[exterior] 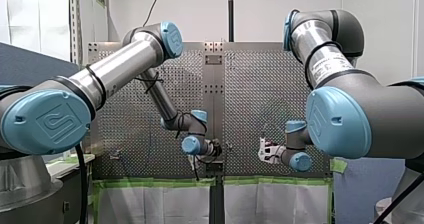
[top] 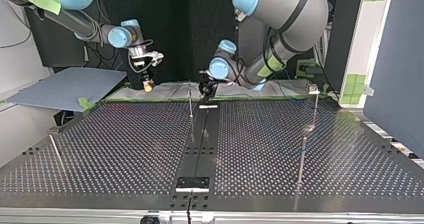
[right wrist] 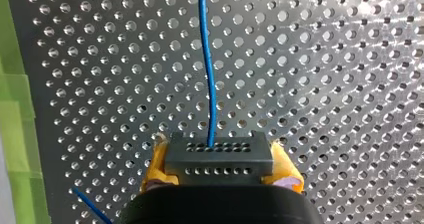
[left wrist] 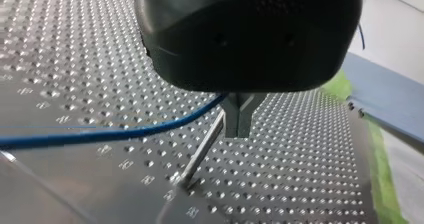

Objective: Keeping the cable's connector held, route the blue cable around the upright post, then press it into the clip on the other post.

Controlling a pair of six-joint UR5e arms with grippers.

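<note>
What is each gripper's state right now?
Left gripper: closed on the blue cable.
Right gripper: closed on the connector.

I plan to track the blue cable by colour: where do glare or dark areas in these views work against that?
Left wrist view: glints speckle the perforated table, yet the blue cable stands out. Right wrist view: glare brightens the table beside the cable, which reads clearly down to the connector. Top view: dark table, black backdrop, cable not discernible.
</note>
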